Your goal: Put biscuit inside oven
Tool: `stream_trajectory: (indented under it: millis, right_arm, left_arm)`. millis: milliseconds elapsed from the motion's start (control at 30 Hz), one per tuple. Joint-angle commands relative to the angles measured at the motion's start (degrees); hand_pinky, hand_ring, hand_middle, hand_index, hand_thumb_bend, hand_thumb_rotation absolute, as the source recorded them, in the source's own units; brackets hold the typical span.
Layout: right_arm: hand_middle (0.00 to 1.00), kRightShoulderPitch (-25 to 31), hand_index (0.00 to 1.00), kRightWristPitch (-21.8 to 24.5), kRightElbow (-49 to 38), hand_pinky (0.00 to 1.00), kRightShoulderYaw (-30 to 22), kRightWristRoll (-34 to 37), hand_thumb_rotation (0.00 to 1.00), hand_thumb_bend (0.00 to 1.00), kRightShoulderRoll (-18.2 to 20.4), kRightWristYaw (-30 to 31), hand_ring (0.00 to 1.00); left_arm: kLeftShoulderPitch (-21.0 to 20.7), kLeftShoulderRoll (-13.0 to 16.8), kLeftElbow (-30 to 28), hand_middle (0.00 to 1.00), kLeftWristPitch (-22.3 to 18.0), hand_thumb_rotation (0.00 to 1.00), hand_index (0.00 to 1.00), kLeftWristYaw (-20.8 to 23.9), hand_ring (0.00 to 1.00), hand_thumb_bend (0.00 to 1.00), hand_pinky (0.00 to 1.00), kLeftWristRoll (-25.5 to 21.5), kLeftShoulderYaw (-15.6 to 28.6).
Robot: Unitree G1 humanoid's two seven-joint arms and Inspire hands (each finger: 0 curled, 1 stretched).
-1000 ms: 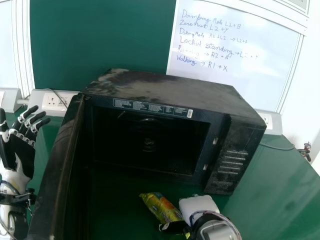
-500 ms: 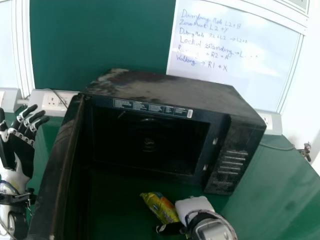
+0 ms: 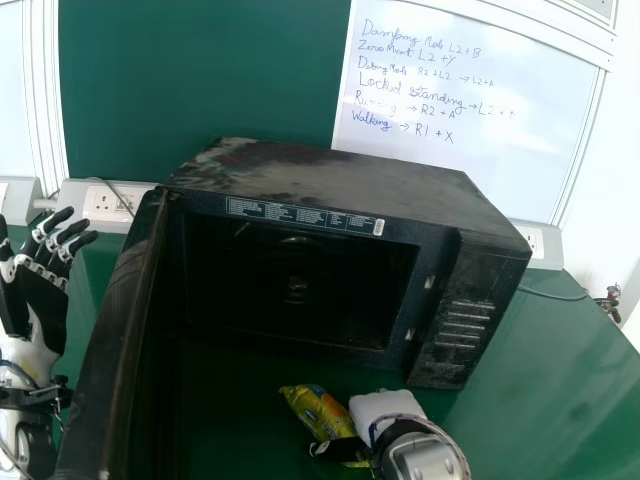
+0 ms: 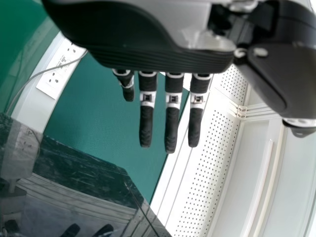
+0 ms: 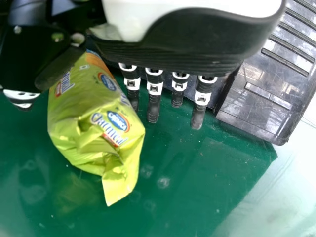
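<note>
One biscuit packet (image 3: 318, 408) lies aslant on the green bench (image 3: 550, 390) in my head view, in front of the oven (image 3: 330, 175) and well in from the bench's right edge. Just beside it is my right hand (image 3: 385, 406), back uppermost, which hides most of its own fingers there. The oven faces me, its door (image 3: 115, 340) swung wide at the left, and behind it a whiteboard (image 3: 440, 110) stands by the bench's far edge. Beyond the door, toward the bench's left side, I have my left hand (image 3: 38, 300) raised, fingers straight and spread. My left wrist view shows those fingers hanging straight from the hand (image 4: 143, 52), slightly apart, the thumb well off to one side, with a perforated white panel (image 4: 207, 168) that the head view lacks. My right wrist view gives what the head view hides: my fingers are straight and a little spread, and the packet lies between them and my thumb, its crumpled end poking out over the bench. I pinch nothing with the fingertips; whether my thumb presses the wrapper, I cannot tell. The oven's slotted front corner stands near those fingers.
</note>
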Motion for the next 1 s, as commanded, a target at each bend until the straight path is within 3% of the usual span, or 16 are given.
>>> stream_trajectory:
  millis: [0, 200, 333, 467, 667, 833, 967]
  right_arm:
    - [0.9, -0.1, 0.92, 0.69, 1.5, 0.82, 0.26, 0.63, 0.26, 0.95, 0.12, 0.49, 0.87]
    - [0.87, 0.06, 0.9, 1.61, 2.31, 0.76, 0.42, 1.45, 0.23, 0.91, 0.01, -0.75, 0.82]
    - [0.86, -0.19, 0.89, 1.91, 2.89, 0.74, 0.55, 2.48, 0.25, 0.96, -0.34, -0.86, 0.8]
    - [0.88, -0.33, 0.9, 1.69, 2.93, 0.78, 1.04, 2.86, 0.25, 0.91, -0.68, -0.54, 0.84]
    - [0.88, 0.04, 0.9, 1.14, 1.86, 0.77, 2.09, 2.42, 0.25, 0.9, -1.52, -0.86, 0.83]
    - [0.89, 1.0, 0.9, 1.29, 0.83, 0.8, 4.09, -0.29, 0.19, 0.78, -1.17, -1.72, 0.85]
    - [0.88, 1.52, 0.89, 1.58, 1.52, 0.77, 5.38, -1.74, 0.24, 0.77, -0.56, -3.33, 0.82]
  left_arm:
    - [-0.65, 0.0, -0.13, 0.65, 0.1, 0.62, 0.7, -0.14, 0.66, 0.77, 0.67, -0.29, -0.38]
    - [-0.79, -0.13, -0.94, 0.66, 0.98, 0.6, 0.7, 0.72, 0.66, 0.77, 0.67, -0.63, -0.37]
    - [-0.95, -0.09, -1.13, 0.66, 1.22, 0.6, 0.7, 0.65, 0.67, 0.78, 0.67, -0.85, -0.4]
    - [-1.07, -0.04, -1.17, 0.66, 1.12, 0.61, 0.7, 0.87, 0.67, 0.78, 0.67, -0.3, -0.56]
    - [-1.14, 0.09, -1.31, 0.66, 0.95, 0.61, 0.7, 0.81, 0.66, 0.78, 0.67, -0.13, -0.69]
    - [-1.1, -0.29, -1.63, 0.66, 1.1, 0.61, 0.7, 1.14, 0.66, 0.78, 0.67, -0.45, -0.78]
    - [-1.0, -0.29, -1.56, 0.66, 0.91, 0.61, 0.7, 1.07, 0.66, 0.77, 0.67, -0.33, -0.96]
